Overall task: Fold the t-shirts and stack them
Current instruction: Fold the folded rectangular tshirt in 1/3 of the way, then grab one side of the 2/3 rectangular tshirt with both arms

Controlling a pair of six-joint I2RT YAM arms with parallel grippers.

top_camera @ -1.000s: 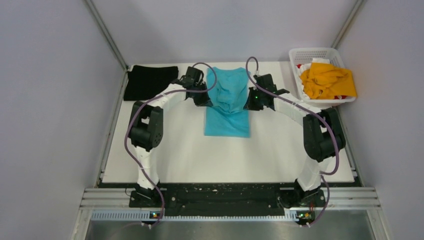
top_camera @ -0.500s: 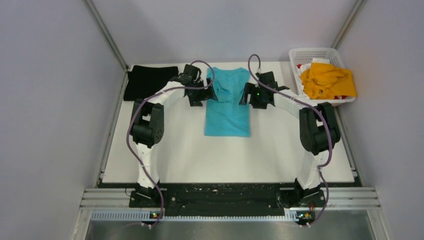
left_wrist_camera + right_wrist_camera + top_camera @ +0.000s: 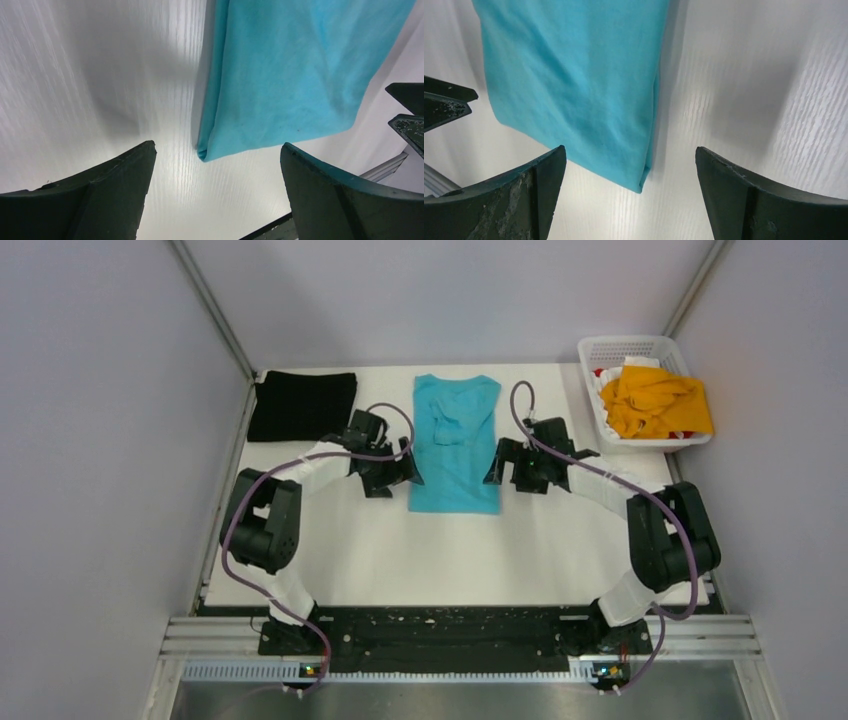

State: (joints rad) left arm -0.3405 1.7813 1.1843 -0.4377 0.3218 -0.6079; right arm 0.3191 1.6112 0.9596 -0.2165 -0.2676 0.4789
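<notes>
Left end effector [image 3: 405, 474]: released, fingers spread wide, nothing between them. In your left wrist view the left end effector [image 3: 216, 150] frames bare table and the near left corner of the turquoise-blue t-shirt [image 3: 290, 75], and the cloth lies clear of both fingers. Right end effector [image 3: 497, 468]: also released, fingers spread wide, holding nothing. In the right wrist view the right end effector [image 3: 630, 150] looks down on the shirt's near right corner, where the turquoise-blue t-shirt [image 3: 574, 75] shows a doubled edge flat on the table. From the top you see the two end effectors facing each other across the shirt, the left just beside its 9 o'clock edge and the right just beside its 3 o'clock edge, both level with its near half. The turquoise-blue t-shirt [image 3: 455, 455] lies on the white table [image 3: 450, 550] as a narrow strip running from 12 to 6 o'clock, centred left to right and set toward the far side. Its near half is smooth. Its far half carries a rumpled bunch of cloth left of centre. The black t-shirt [image 3: 302, 405] lies flat as a folded rectangle at the table's 10 o'clock corner, well apart from the turquoise one, with the left arm between them. The orange-yellow t-shirt [image 3: 655, 400] sits crumpled in the white lattice basket [image 3: 620, 342] at 2 o'clock, heaped above the rim and spilling over its right side.
</notes>
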